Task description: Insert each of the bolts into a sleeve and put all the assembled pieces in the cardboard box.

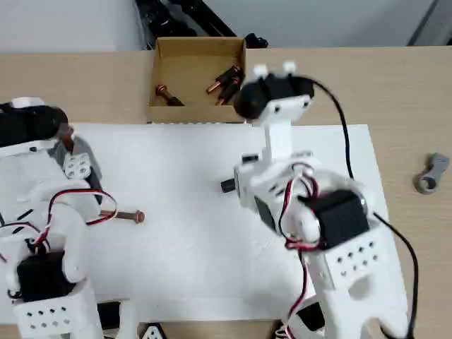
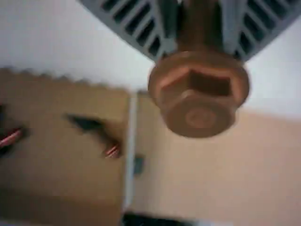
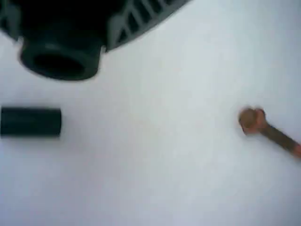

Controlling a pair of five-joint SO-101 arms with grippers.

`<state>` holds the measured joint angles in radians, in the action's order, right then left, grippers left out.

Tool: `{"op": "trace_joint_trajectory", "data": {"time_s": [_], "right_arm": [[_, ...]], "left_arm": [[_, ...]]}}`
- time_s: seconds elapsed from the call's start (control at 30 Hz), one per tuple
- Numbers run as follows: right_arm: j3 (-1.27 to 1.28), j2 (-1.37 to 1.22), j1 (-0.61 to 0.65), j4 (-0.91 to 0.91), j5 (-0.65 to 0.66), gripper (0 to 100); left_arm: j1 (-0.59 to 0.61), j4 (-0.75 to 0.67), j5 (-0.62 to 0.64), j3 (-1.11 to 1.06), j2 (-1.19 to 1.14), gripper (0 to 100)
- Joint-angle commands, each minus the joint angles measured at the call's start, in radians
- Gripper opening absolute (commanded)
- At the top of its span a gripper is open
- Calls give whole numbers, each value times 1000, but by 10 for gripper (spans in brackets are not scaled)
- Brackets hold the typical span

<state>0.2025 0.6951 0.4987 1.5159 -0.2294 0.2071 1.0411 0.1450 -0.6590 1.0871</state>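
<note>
Wood tabletop (image 1: 402, 85): pale and smooth, under a matte white sheet (image 1: 176, 247)
Cardboard box (image 1: 161, 49): open, at the sheet's far edge, sleeved bolts (image 1: 224, 81) inside
Left gripper (image 2: 197, 19): ribbed grey, clamped on a copper hex-flange bolt (image 2: 198, 94)
Right gripper (image 3: 70, 19): grips a black tubular sleeve (image 3: 61, 56)
Sheet: loose sleeve (image 3: 30, 121) and loose bolt (image 3: 268, 132), well apart

You are looking at 2 loose copper-coloured hex-head bolts (image 1: 128, 216), 2 loose short black cylindrical sleeves (image 3: 30, 122), 3 assembled bolt-and-sleeve pieces (image 1: 224, 80), 1 open brown cardboard box (image 1: 200, 48), 1 white mat (image 1: 183, 247) and 1 small grey plastic part (image 1: 431, 173).
</note>
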Motion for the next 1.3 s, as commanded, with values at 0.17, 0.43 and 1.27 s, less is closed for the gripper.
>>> {"op": "trace_joint_trajectory", "data": {"time_s": [0.17,0.43,1.27], "right_arm": [[359,407,-15,-165,98,9],[887,816,-12,-627,129,6],[1396,967,151,-1245,97,2]], "left_arm": [[-270,-183,11,7,8,6],[-460,-175,9,10,9,6],[-844,-206,8,8,11,6]]}}
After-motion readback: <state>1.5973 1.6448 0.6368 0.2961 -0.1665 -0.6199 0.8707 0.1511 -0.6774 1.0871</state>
